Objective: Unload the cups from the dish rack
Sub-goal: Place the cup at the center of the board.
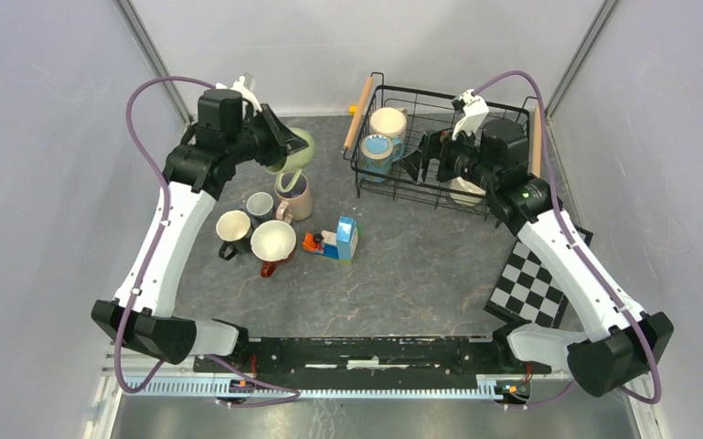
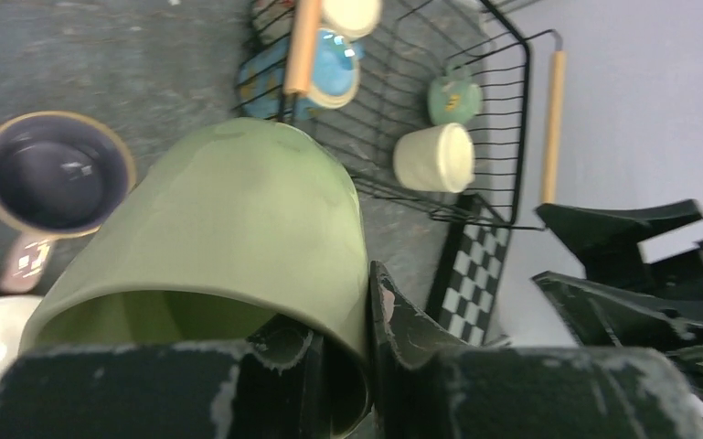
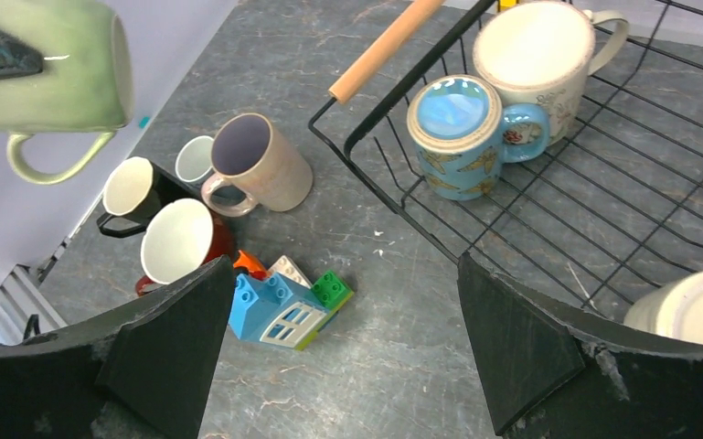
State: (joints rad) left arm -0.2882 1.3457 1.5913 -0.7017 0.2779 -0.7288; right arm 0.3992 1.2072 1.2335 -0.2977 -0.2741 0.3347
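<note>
Top external view: two robot arms reach over a dark grey desk [image 1: 402, 265]. The left jaws are clenched on the rim wall of a pale green mug [image 2: 229, 219], one finger inside the mouth and one outside. The mug hangs tipped on its side in the air. Below these jaws a pink-beige mug [image 3: 256, 165] sits on the desk, and a dark red mug [image 3: 183, 242] and two smaller cups are grouped just beside it. The right jaws are spread wide, grasp nothing, and hover over the black wire dish rack [image 3: 622, 192]. Just ahead of them inside the rack stand a blue patterned mug [image 3: 457, 137] and a taller cream mug [image 3: 535, 64], touching each other, mouths down. Another cream cup [image 3: 695, 306] sits close by the right-hand finger, and a small teal cup [image 2: 452, 96] shows in the rack in the left wrist view. All are glazed ceramic with loop handles. They likely handle as rigid, fairly weighty, smooth enough to slip, and liable to chip if knocked against the wire. The safest hold looks like the one on the green mug: pinching the rim wall, one finger inside. For the blue mug, the open side away from the cream mug offers room.
</note>
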